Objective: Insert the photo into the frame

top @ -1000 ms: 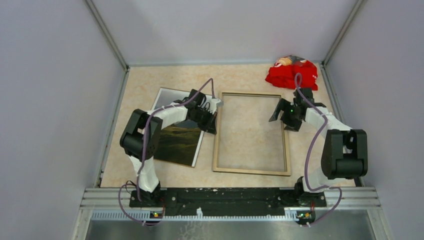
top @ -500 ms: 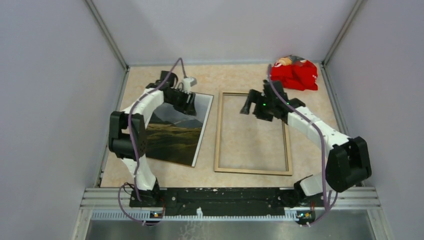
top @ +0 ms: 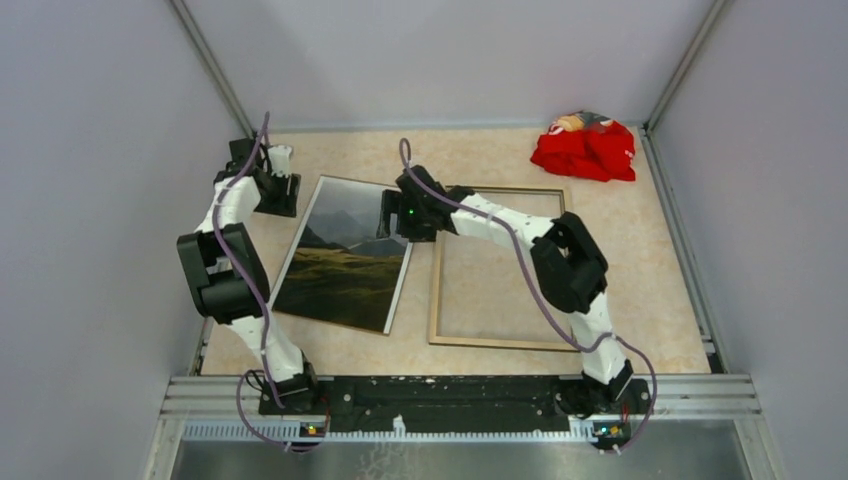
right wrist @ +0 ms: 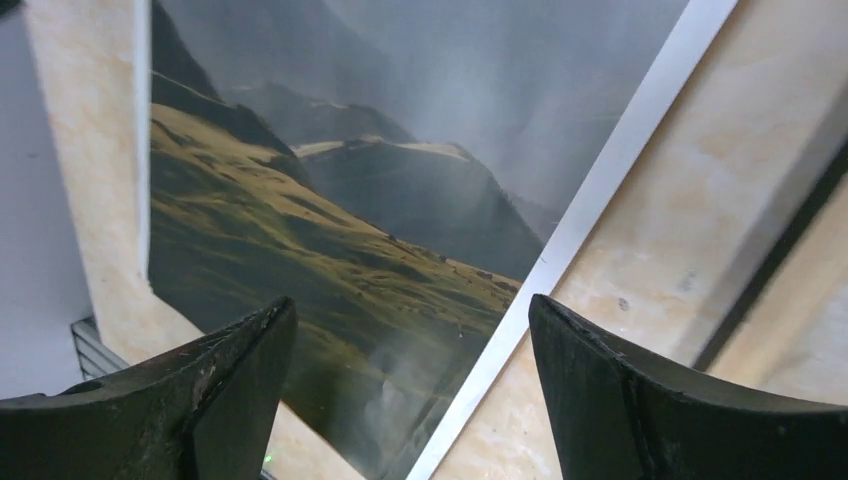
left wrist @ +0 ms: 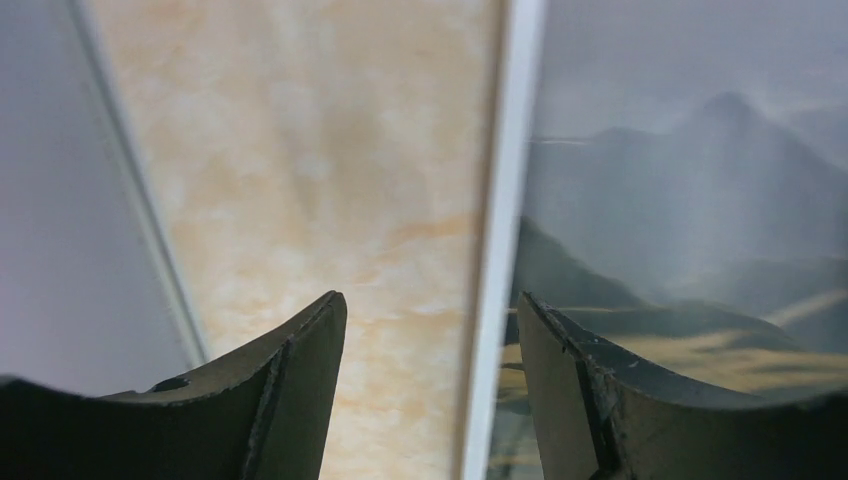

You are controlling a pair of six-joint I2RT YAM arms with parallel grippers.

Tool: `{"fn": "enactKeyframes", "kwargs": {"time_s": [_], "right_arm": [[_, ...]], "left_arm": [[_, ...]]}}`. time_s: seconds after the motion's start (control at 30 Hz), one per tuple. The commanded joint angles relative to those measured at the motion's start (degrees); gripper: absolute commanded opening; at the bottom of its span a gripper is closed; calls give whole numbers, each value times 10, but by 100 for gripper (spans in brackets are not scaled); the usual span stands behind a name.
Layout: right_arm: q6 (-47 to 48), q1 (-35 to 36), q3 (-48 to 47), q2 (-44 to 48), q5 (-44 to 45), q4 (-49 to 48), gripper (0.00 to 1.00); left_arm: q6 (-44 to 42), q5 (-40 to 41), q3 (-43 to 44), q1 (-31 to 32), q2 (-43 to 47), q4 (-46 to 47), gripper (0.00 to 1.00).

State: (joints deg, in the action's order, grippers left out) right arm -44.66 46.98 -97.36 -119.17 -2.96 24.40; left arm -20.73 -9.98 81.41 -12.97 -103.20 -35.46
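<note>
The photo (top: 345, 260), misty mountains over green hills with a thin white border, lies face up on the table left of the frame (top: 505, 343). The frame lies flat, tan wood upward, with bare table showing through it. My left gripper (top: 280, 192) hovers open at the photo's far left corner. In the left wrist view its fingers (left wrist: 300, 380) straddle the white border of the photo (left wrist: 690, 200). My right gripper (top: 388, 214) is open over the photo's right edge. In the right wrist view the photo (right wrist: 330, 180) fills the left and the frame's dark edge (right wrist: 790, 235) runs at right.
A crumpled red cloth (top: 585, 148) sits in the far right corner. Grey walls (top: 120, 200) enclose the table on three sides, and the left wall stands close to my left gripper. The right arm stretches across the frame's far left corner.
My left gripper opened and swung from the frame's left edge to the photo's far left corner. My right arm swept left across the frame to the photo's right edge.
</note>
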Motion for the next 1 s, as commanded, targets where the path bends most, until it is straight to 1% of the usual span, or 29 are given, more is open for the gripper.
{"fn": "enactKeyframes", "kwargs": {"time_s": [0.0,0.13,0.33,0.47,0.57,0.73,0.97], "right_arm": [[-25,9,-45,-50,15,33,85],[-32,9,-36,-63,17,26,85],[-40,8,-14,-68,23,20,85],[-44,7,-16,-80,27,25,85],[-54,1,-9,-86,27,20,85],[-73,-14,19,-82,25,-12,85],[-78,-14,1,-92,20,-15,84]], "left_arm": [[-15,117,-21,-16,-27,85,69],[-21,152,-61,-16,-35,143,69],[-14,152,-105,-8,-38,191,68],[-12,150,-129,3,-34,214,68],[-8,149,-148,16,-30,226,67],[-5,170,-190,46,-20,265,67],[-9,207,-235,83,-23,306,67]]}}
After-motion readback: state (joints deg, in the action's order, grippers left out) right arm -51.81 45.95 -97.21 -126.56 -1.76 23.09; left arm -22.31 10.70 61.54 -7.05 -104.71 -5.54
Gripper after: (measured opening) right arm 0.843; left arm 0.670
